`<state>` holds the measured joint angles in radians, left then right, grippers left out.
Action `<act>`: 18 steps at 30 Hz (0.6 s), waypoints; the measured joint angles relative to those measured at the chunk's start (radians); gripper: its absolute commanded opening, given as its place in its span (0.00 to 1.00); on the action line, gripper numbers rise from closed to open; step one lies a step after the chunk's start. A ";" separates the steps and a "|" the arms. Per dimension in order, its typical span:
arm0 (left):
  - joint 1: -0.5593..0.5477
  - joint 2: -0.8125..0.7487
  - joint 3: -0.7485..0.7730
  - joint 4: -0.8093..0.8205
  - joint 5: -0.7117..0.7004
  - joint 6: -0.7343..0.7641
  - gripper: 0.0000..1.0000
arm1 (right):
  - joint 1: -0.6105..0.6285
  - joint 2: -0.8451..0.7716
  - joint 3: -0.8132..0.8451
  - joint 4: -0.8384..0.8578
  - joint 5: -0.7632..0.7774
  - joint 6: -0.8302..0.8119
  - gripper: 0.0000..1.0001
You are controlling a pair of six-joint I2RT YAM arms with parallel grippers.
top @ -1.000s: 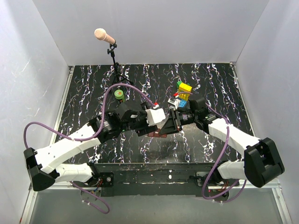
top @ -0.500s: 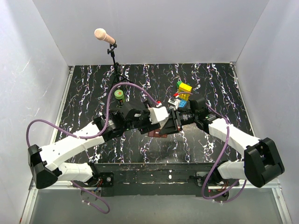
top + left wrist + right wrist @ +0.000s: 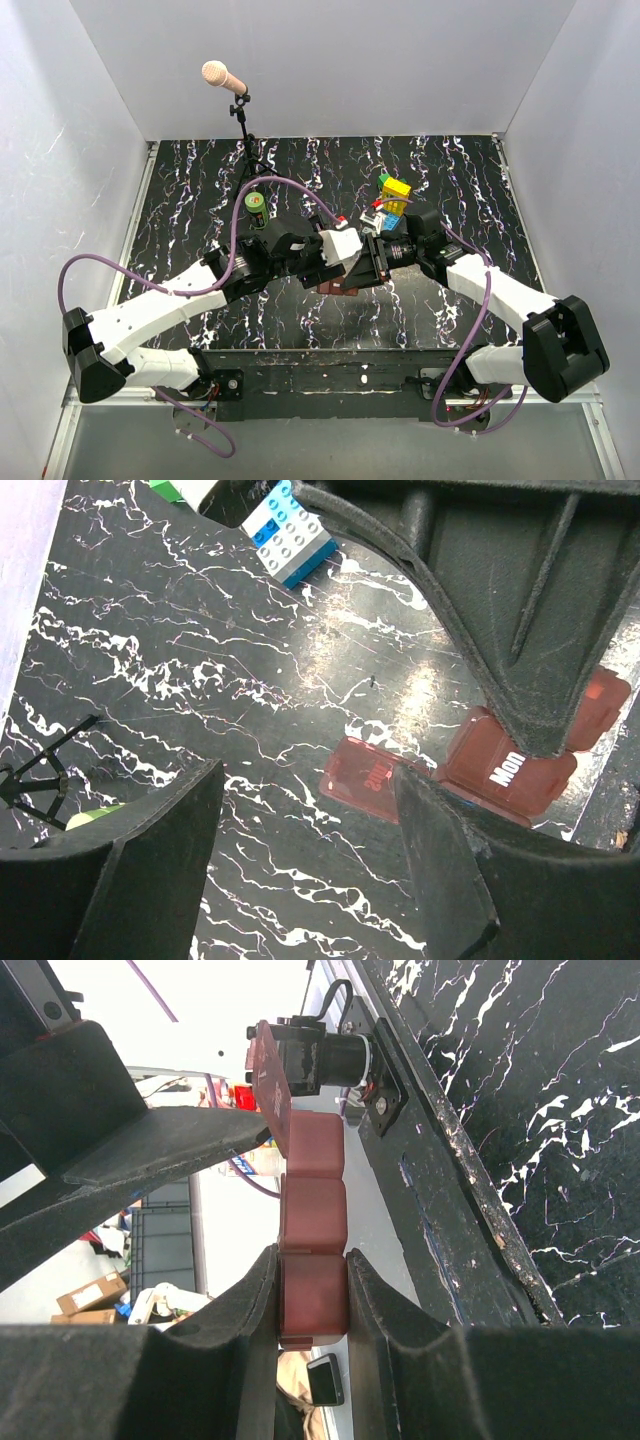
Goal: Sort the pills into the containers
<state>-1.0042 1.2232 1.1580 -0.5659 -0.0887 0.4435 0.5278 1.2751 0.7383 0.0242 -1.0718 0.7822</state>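
Observation:
My right gripper (image 3: pixel 368 266) is shut on one end of the dark red-brown pill box (image 3: pixel 340 285) and holds it at the table's middle. In the right wrist view the fingers (image 3: pixel 258 1305) clamp the box (image 3: pixel 313 1210), and a flap lid (image 3: pixel 266 1078) stands open at its far end. My left gripper (image 3: pixel 347 252) is open and empty, right beside the box. Its wrist view shows the box (image 3: pixel 505 770), marked "Mon", and the open flap (image 3: pixel 362 773) near its right finger (image 3: pixel 440 860). The green bottle (image 3: pixel 256 205) stands apart at the left. No pills show.
A yellow-and-blue toy brick stack (image 3: pixel 393 196) stands just behind the right gripper and also shows in the left wrist view (image 3: pixel 290 535). A microphone on a tripod (image 3: pixel 240 120) stands at the back left, behind the green bottle. White walls enclose the black marbled table (image 3: pixel 470 190).
My left arm has moved only slightly, keeping its open gripper right beside the box. The right gripper and the box have barely moved.

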 measured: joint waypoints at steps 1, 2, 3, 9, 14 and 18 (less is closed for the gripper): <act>0.000 0.000 0.000 0.001 -0.002 -0.002 0.72 | 0.000 0.000 0.000 0.000 0.000 0.000 0.01; 0.000 0.000 0.000 0.002 -0.004 -0.003 0.74 | 0.000 -0.002 0.000 0.000 0.000 0.000 0.01; 0.000 -0.002 0.000 0.003 -0.006 -0.007 0.75 | 0.000 -0.003 0.000 0.000 0.000 0.000 0.01; 0.000 -0.032 0.014 0.005 -0.017 -0.069 0.84 | 0.000 -0.016 0.000 0.001 0.011 0.001 0.01; 0.011 -0.087 0.044 0.013 -0.027 -0.177 0.93 | 0.000 -0.026 -0.004 0.010 0.032 0.018 0.01; 0.071 -0.129 0.061 0.003 0.003 -0.294 0.98 | 0.000 -0.039 -0.012 0.026 0.053 0.031 0.01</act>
<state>-0.9329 1.0946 1.2186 -0.5632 -0.0856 0.1497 0.5274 1.2366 0.7265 0.0502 -1.0187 0.8135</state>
